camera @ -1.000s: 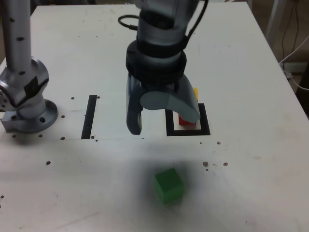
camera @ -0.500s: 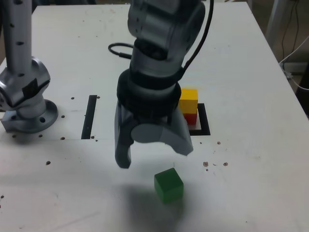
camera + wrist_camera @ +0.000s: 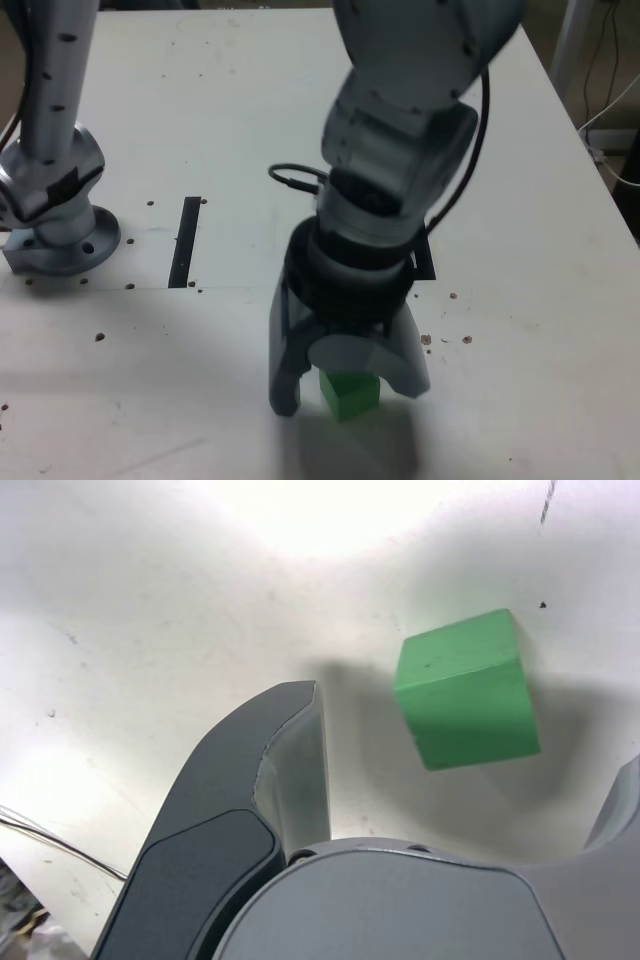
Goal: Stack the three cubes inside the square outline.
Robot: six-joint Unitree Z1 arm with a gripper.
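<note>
1. The claw (image 3: 350, 390) is open above the green block (image 3: 352, 400), gripping nothing.
2. Beyond the green block in the exterior view, the arm (image 3: 385, 150) covers most of the square outline (image 3: 424, 262).
3. The black strip (image 3: 185, 242) and metal base (image 3: 62, 240) lie to the exterior view's left of the green block.
4. The wrist view shows two faces of the green block, partly hidden outside, and a thin dark cable (image 3: 65, 845) well apart.
5. The white table (image 3: 230, 340) is specked around the green block.
</note>
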